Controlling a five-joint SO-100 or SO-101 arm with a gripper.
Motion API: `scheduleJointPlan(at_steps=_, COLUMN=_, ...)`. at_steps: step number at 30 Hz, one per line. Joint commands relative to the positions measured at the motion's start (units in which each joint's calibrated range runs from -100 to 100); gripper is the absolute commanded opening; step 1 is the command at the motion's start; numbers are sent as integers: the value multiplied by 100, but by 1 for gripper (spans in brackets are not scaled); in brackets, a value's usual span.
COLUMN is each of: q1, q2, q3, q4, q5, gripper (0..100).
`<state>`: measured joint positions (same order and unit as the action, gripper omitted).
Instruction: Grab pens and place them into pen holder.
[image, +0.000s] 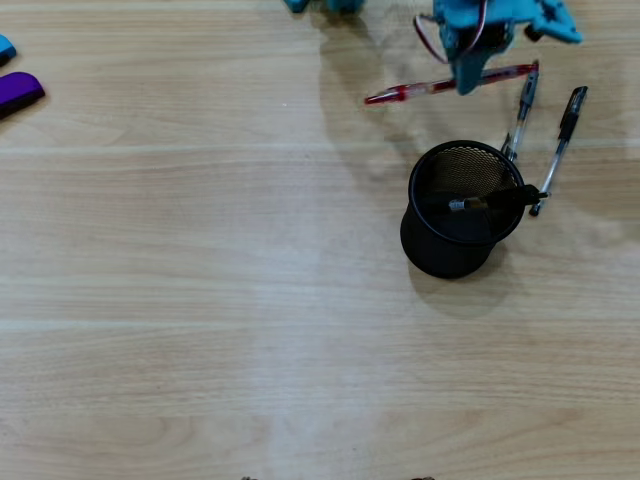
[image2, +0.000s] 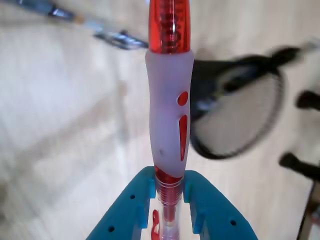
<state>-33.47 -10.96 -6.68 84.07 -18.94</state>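
My blue gripper is at the top of the overhead view, shut on the red-and-clear pen, which sticks out level on both sides. In the wrist view the fingers clamp that pen near its grip. The black mesh pen holder stands just below the gripper and shows blurred in the wrist view. One dark pen leans inside it with its end on the right rim. Two clear pens lie on the table right of the holder.
A purple object and a blue piece lie at the far left edge of the wooden table. Parts of the blue arm reach along the top edge.
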Motion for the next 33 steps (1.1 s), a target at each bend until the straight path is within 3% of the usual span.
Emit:
scheduleJointPlan(at_steps=1, q1=686, q2=-468, q3=-1907, q4=-48, q5=-1306, gripper=2)
scheduleJointPlan(at_steps=5, q1=1170, q2=-256, q3=-2116, q4=-409, q5=-2409, gripper=2)
scheduleJointPlan(at_steps=10, q1=952, q2=335, q3=-1636, q4=-1062, q5=-3391, gripper=2)
scheduleJointPlan(at_steps=15, q1=735, q2=775, q3=-1246, q4=-2291, q5=-3459, gripper=2)
scheduleJointPlan(at_steps=26, q1=775, q2=1299, q3=-296, q4=-3761, q5=-3506, gripper=2)
scheduleJointPlan(at_steps=33, q1=726, q2=1282, q3=365, q4=-4535, q5=-3454, gripper=14)
